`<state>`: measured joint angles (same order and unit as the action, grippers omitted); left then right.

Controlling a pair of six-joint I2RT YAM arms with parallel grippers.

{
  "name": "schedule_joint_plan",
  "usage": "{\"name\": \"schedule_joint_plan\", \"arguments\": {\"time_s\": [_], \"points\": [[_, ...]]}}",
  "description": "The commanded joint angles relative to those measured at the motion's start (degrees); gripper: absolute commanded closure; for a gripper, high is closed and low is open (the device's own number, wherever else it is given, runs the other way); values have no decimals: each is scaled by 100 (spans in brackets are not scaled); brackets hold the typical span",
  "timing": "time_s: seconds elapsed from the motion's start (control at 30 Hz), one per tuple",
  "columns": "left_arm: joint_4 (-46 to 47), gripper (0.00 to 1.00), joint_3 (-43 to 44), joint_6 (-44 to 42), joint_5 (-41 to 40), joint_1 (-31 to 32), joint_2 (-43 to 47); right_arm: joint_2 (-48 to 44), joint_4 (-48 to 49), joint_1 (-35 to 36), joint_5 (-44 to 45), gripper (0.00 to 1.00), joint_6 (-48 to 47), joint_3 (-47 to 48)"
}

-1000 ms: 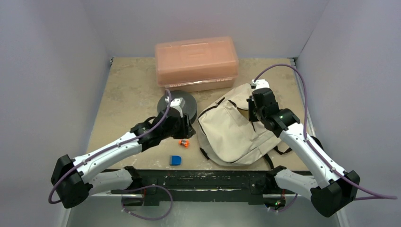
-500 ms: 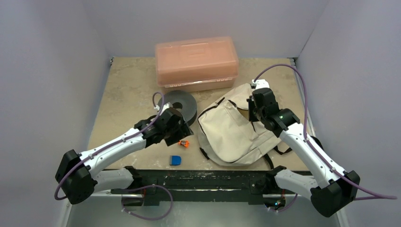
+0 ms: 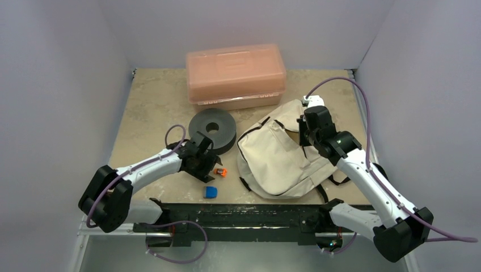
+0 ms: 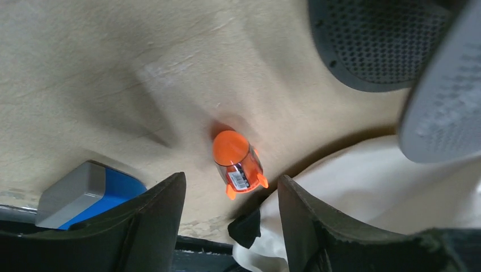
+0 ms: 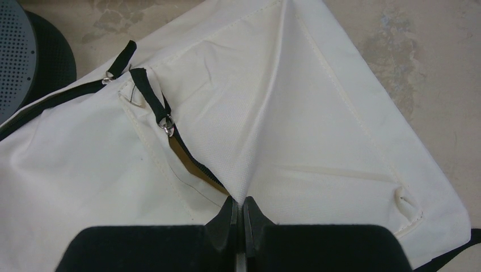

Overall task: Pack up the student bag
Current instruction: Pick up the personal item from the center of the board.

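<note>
Pinching a raised fold of the cream bag with the right gripper, fingers pressing tight together on the cloth right at the end of a part-open black zip. Leaving the bag slumped on the right half of the tan table, black straps trailing toward the near edge, far corner near a pink plastic box at the back.

Holding the left gripper low over the table just left of the bag, fingers standing apart and gripping nothing. Framing, between those spread fingers in the left wrist view, a small orange-capped clear piece lying on its side, just beside the bag's edge and clear of both fingers. Showing a blue and grey block near that piece, closer to the near edge and apart from it. Showing also a dark grey disc with a hole in the middle, lying flat behind the left gripper, close in front of the box and just beside the bag's upper left side.
</note>
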<state>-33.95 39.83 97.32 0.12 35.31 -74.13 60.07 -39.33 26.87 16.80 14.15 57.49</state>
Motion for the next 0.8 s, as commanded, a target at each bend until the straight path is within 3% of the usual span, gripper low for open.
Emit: {"name": "schedule_joint_plan", "arguments": {"time_s": [0.0,0.37,0.57,0.77], "points": [[493,41,-109,880,538,-60,-223,-209,250,-9,-95,100,44,148],[618,54,39,983,607,-103,-666,-232,277,-9,-121,100,17,97],[763,74,15,964,669,-117,-690,-251,256,-13,-129,100,2,117],[485,83,334,276,646,-84,-115,-264,258,-15,-137,100,-30,147]]}}
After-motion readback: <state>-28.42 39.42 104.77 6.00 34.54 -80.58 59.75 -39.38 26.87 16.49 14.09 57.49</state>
